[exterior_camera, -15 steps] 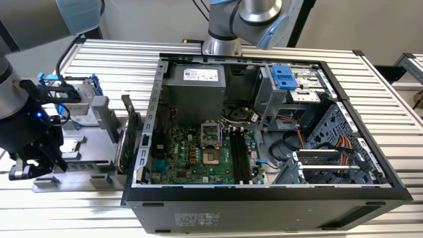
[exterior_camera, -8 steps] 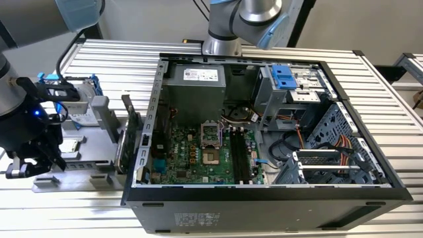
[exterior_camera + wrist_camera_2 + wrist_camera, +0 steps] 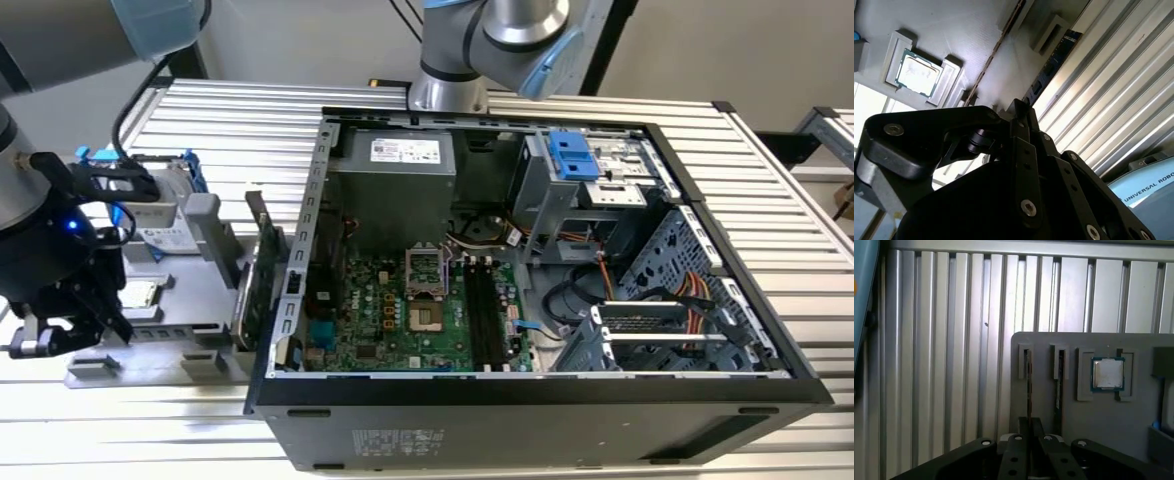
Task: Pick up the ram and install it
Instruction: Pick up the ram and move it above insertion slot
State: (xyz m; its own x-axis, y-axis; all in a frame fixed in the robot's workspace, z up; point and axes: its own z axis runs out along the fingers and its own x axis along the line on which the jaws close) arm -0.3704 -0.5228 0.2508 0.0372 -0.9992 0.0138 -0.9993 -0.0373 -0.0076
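The ram [image 3: 1053, 61] is a thin blue stick held on edge in my gripper above its slot in the grey parts holder [image 3: 1044, 405]; in the first wrist view I see it edge-on [image 3: 1058, 390]. A second thin board [image 3: 1027, 371] stands in the neighbouring slot. My gripper [image 3: 1029, 424] is shut on the ram, short of the holder's end and roughly in line with the ram, that second board just to one side. In the exterior view the gripper [image 3: 80, 325] hangs at the holder's left end. The motherboard's black slots [image 3: 483, 312] lie inside the open computer case [image 3: 307, 250].
A processor chip [image 3: 1107, 374] sits in a recess of the holder. A silver drive in a blue frame [image 3: 147, 205] and an upright green card [image 3: 254, 270] also stand on it. Ribbed metal tabletop [image 3: 944, 340] surrounds the holder. The arm's base [image 3: 447, 85] rises behind the case.
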